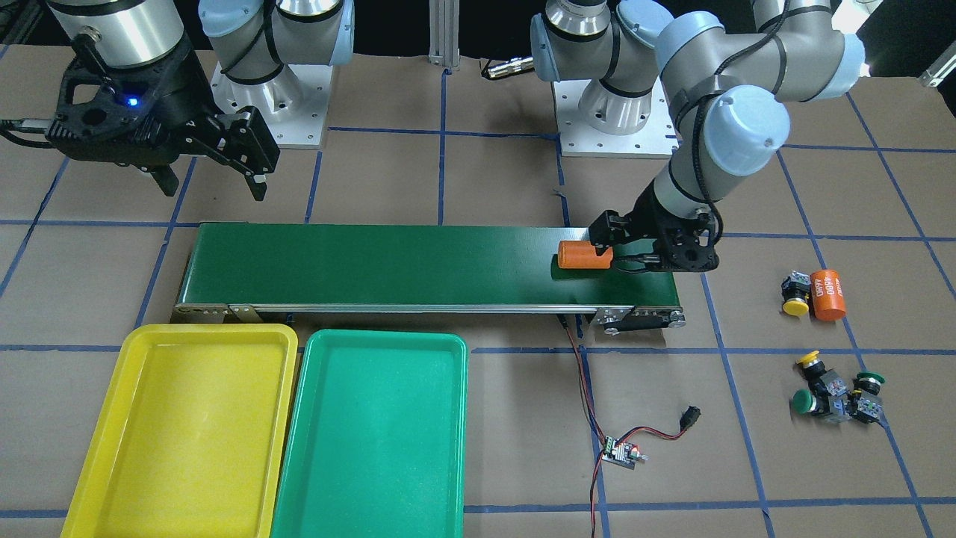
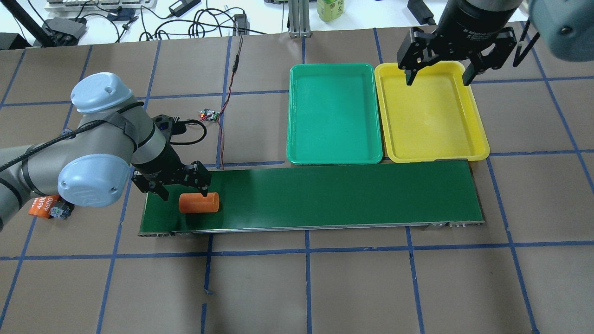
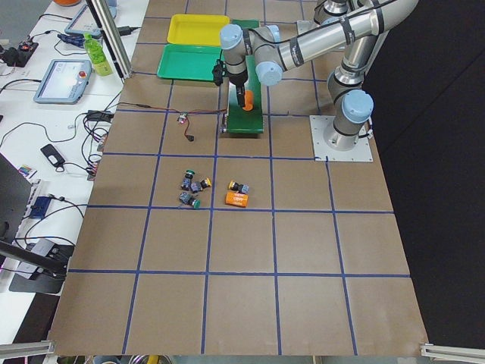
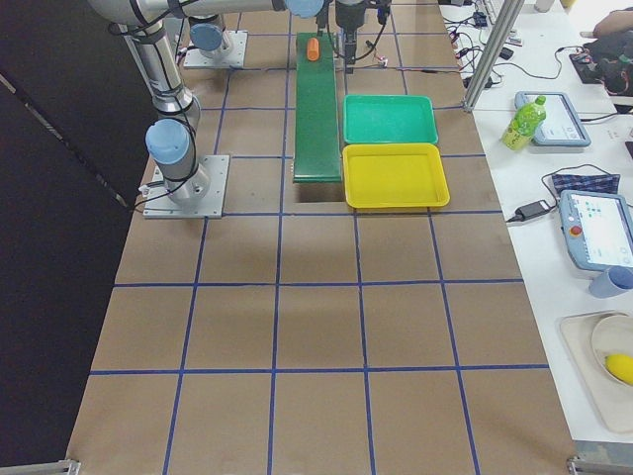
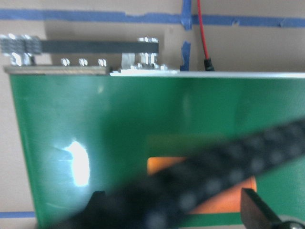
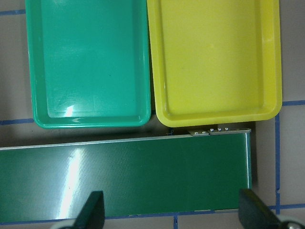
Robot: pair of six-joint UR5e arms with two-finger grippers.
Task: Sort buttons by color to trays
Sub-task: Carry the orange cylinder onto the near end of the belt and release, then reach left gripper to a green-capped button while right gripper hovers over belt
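Four buttons lie on the table beyond the conveyor's end by my left arm: a yellow-capped one (image 1: 795,297) next to an orange cylinder (image 1: 827,294), and a cluster of a yellow one (image 1: 809,363) and two green ones (image 1: 804,401) (image 1: 868,380). The yellow tray (image 1: 187,426) and the green tray (image 1: 373,433) lie side by side, both empty. My left gripper (image 1: 616,246) is open over a second orange cylinder (image 2: 199,202) that lies on the belt; in the left wrist view this cylinder (image 5: 159,167) shows between the fingers behind a cable. My right gripper (image 2: 436,76) is open and empty, high over the belt by the yellow tray (image 2: 429,113).
The long dark-green conveyor belt (image 2: 334,195) runs along the trays' near side. A small controller board (image 1: 620,452) with red and black wires lies on the table beside the green tray. Blue tape lines grid the brown table.
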